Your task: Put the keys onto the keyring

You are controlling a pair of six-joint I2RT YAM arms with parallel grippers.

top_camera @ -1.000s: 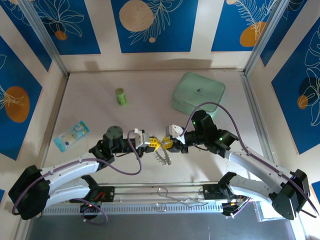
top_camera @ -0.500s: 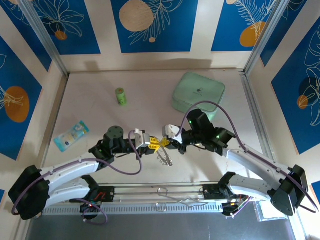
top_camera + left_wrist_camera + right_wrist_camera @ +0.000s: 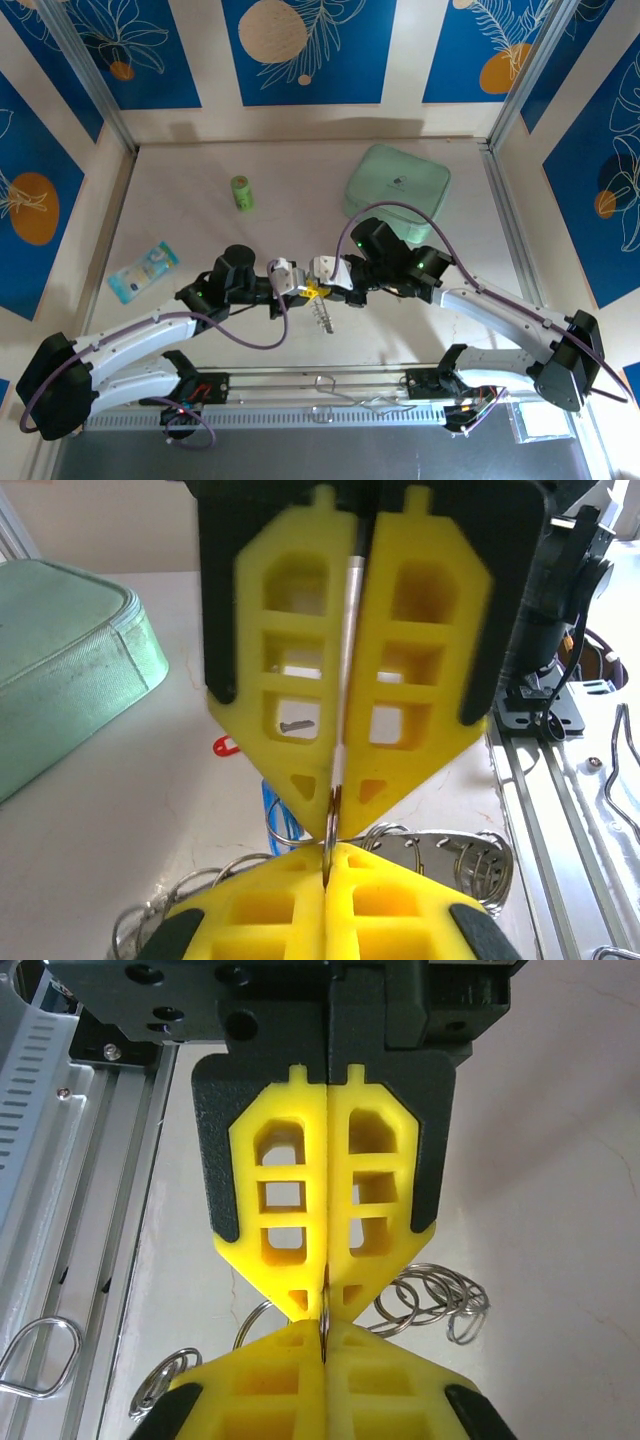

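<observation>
Keyring (image 3: 322, 314) hangs right under the spot where the two grippers meet nose to nose. Its spiky fringe of little loops dangles below their tips and spills out to either side. On the left gripper (image 3: 327, 865) the yellow fingers are pressed flat together, with just the thin wire of the keyring pinched at the very tip. Same story for the right gripper (image 3: 322, 1340) — jaws narrow, nipping that same wire from the opposite side. From the left wrist camera a thin silvery strip runs up between its fingers, and I can't tell what that is.

Past the right gripper's fingers and off to one side, the red-tagged key (image 3: 225, 746) lies on the table (image 3: 120, 810), clear of both grippers. Tucked just behind the loops, close under the right gripper's tip, is the blue-tagged key (image 3: 272, 815) — can't tell if it's threaded on. A mint green case (image 3: 60, 670) sits further out beyond that.
</observation>
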